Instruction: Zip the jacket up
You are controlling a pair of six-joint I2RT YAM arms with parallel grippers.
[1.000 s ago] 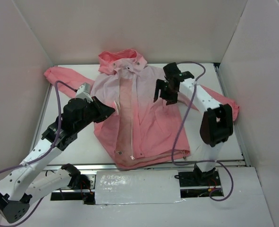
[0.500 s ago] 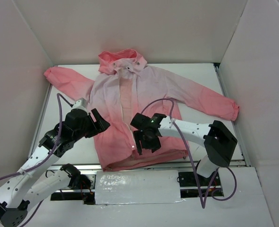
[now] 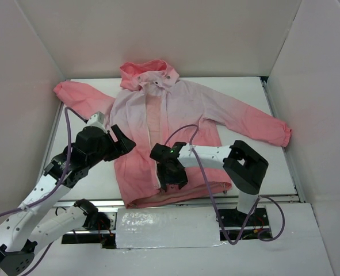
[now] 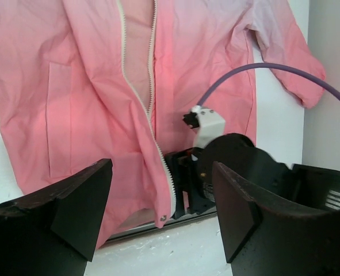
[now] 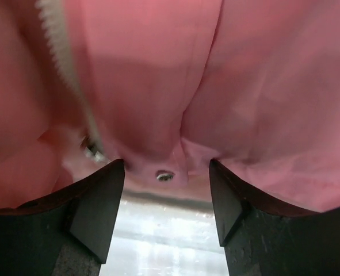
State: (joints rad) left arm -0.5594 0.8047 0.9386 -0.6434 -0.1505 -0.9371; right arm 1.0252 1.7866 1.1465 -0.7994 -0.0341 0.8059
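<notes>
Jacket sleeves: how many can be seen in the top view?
2. One sleeve stretches out to the far left; the other sleeve stretches out to the right. Both show in full, so none is hidden.

In the top view, the right gripper (image 3: 171, 174) covers the lower centre of the jacket (image 3: 187, 115), so we cannot see where the two front edges meet at the hem. In the left wrist view, the top edge cuts off the hood and shoulders, and the same gripper hides part of the hem at lower centre. In the right wrist view, the fabric is close and blurred. The zipper (image 5: 52, 34) runs out at the upper left. We cannot tell if the small metal piece (image 5: 89, 146) at centre left is its slider.
</notes>
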